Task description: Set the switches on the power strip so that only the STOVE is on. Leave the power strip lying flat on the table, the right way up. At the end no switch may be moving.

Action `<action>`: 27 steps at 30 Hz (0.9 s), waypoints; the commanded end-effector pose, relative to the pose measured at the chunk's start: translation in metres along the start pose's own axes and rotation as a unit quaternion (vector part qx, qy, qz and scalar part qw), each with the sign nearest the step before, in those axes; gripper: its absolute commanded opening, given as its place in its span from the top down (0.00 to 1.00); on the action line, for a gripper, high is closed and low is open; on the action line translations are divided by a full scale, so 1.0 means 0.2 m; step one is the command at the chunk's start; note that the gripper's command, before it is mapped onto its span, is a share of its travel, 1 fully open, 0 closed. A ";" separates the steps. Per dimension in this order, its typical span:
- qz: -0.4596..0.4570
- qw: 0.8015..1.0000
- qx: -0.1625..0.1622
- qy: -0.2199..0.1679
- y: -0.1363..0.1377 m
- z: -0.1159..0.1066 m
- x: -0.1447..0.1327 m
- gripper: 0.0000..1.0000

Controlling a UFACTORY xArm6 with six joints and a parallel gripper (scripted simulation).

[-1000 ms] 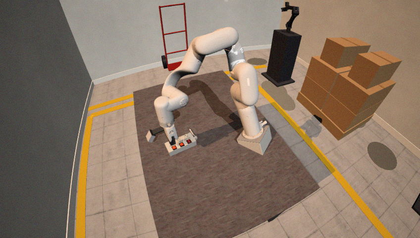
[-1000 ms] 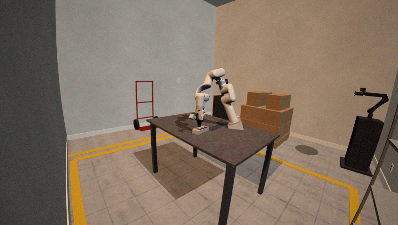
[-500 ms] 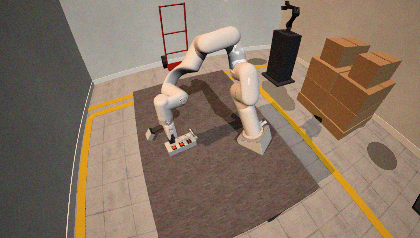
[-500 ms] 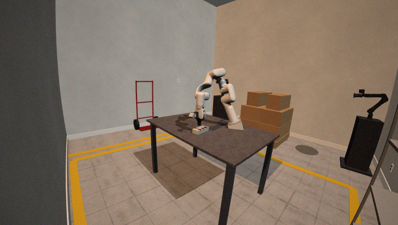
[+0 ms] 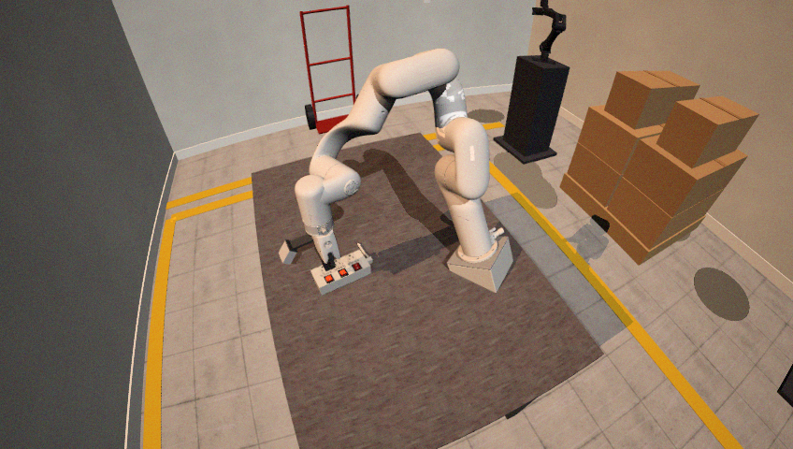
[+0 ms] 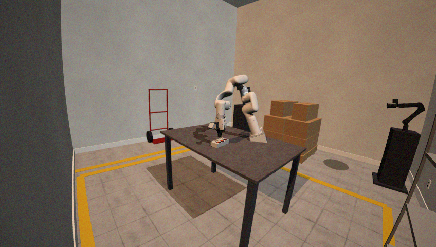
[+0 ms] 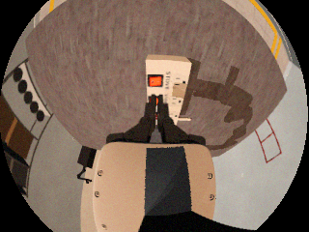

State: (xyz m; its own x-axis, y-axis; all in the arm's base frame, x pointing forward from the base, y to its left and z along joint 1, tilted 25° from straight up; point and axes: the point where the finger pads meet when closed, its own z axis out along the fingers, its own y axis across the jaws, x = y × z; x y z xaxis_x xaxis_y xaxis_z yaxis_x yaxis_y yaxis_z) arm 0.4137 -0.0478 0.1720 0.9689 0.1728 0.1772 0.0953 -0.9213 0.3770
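- Right now my gripper (image 5: 330, 261) has its dark fingers pinched fully together on nothing, tips down over the power strip (image 5: 341, 272)
- that strip is a pale, boxy slab lying flat on the mottled brown table (image 5: 423, 344); I see three square red rocker switches (image 5: 342, 272)
- smooth rounded white arm (image 5: 389, 89)

One power strip (image 5: 340, 271), three switches (image 5: 342, 272) (red), one arm (image 5: 389, 94)
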 end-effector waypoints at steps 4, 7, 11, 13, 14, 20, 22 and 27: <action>0.000 1.000 0.000 0.002 -0.06 -0.06 -0.17 1.00; 0.000 1.000 0.000 0.002 -0.06 -0.06 -0.17 1.00; 0.000 1.000 0.000 0.002 -0.06 -0.06 -0.17 1.00; 0.000 1.000 0.000 0.002 -0.06 -0.06 -0.17 1.00; 0.000 1.000 0.000 0.002 -0.06 -0.06 -0.17 1.00; 0.000 1.000 0.000 0.002 -0.06 -0.06 -0.17 1.00; 0.000 1.000 0.000 0.002 -0.06 -0.06 -0.17 1.00; 0.000 1.000 0.000 0.002 -0.06 -0.06 -0.17 1.00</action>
State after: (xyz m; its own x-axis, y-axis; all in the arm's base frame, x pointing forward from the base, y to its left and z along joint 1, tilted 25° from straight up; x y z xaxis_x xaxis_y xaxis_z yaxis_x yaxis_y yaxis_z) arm 0.3762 -0.0387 0.1701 0.9687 0.1730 0.1782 0.0951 -0.9212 0.3772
